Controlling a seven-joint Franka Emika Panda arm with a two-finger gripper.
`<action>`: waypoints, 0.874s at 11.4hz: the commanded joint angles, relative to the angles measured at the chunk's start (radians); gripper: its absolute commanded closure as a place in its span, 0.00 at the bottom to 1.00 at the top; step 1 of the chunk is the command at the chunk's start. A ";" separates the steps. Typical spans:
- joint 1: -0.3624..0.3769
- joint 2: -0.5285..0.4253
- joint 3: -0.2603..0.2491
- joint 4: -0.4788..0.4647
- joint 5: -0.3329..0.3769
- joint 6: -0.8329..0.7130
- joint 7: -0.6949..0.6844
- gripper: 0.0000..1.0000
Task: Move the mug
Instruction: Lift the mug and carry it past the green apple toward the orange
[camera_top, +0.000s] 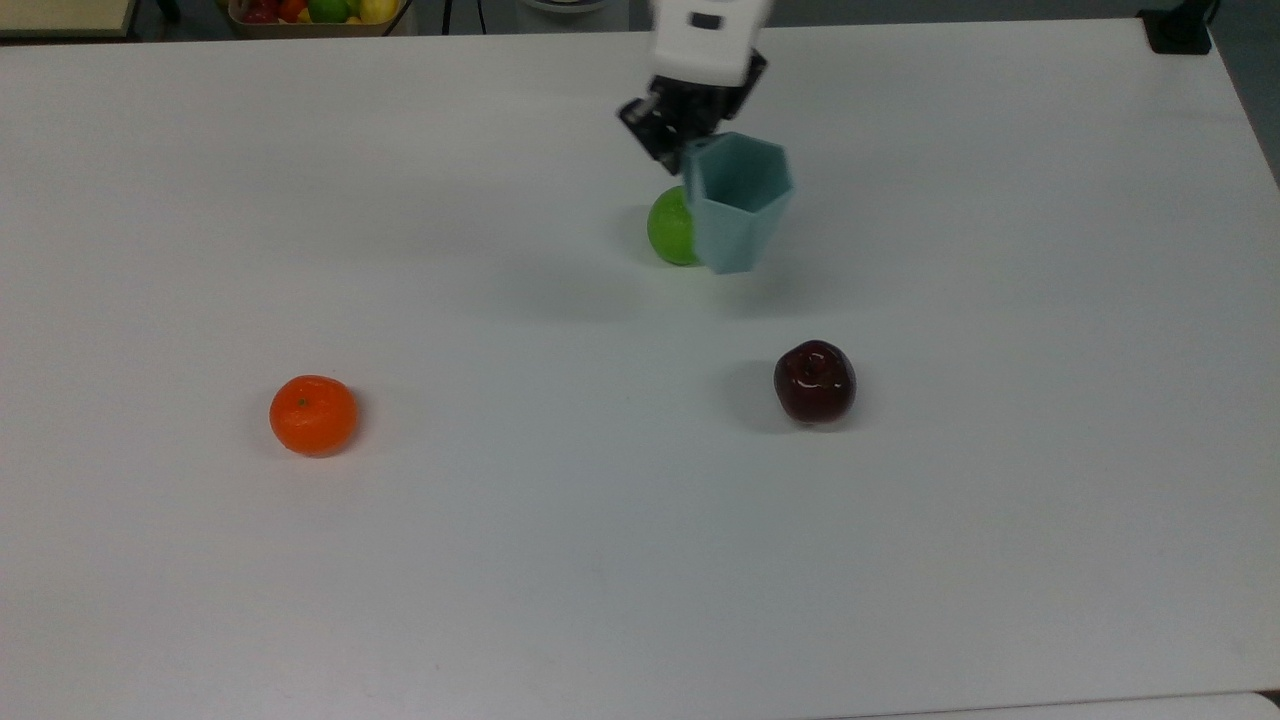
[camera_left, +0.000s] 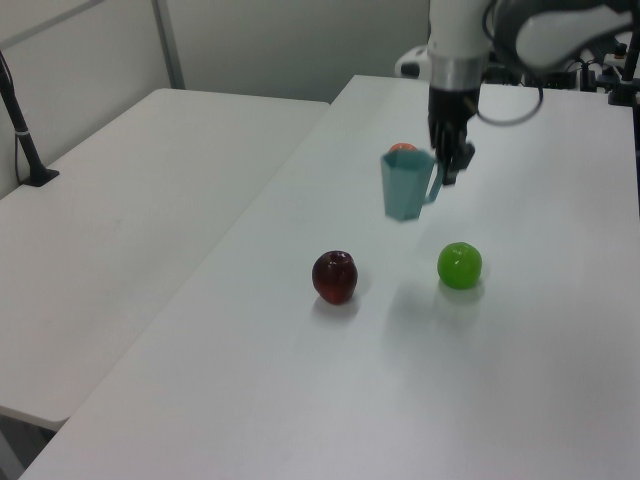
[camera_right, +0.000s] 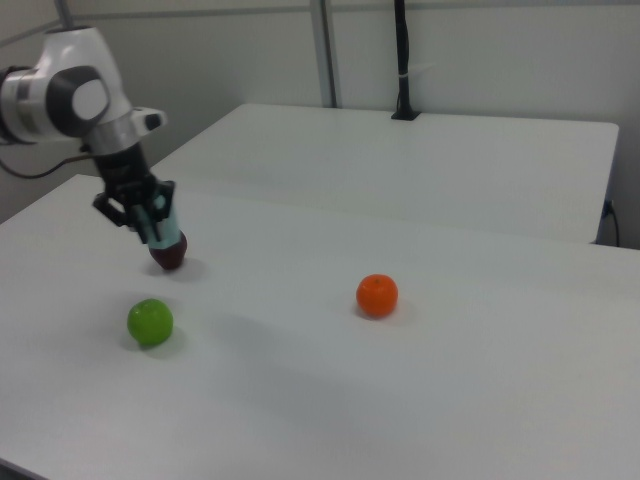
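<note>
Above the white table (camera_top: 1000, 550), the gripper (camera_top: 672, 135) is clamped on the handle of the mug (camera_top: 738, 203), which hangs upright in the air, overlapping the green apple (camera_top: 668, 228) in the top view. Red apple (camera_top: 814, 381) and orange (camera_top: 313, 414) lie well apart; broad bare tabletop reaches every edge.

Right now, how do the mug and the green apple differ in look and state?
The mug is pale teal with faceted sides; the green apple is round and bright green. The mug hangs in the air, held at its handle by the gripper; the green apple rests on the table. The mug looks larger than the green apple.
</note>
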 joint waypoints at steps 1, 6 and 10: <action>-0.031 0.008 -0.107 0.040 0.022 -0.055 0.006 0.91; -0.044 0.071 -0.255 0.029 0.013 -0.006 0.008 0.91; -0.035 0.142 -0.259 0.014 0.010 0.055 0.129 0.91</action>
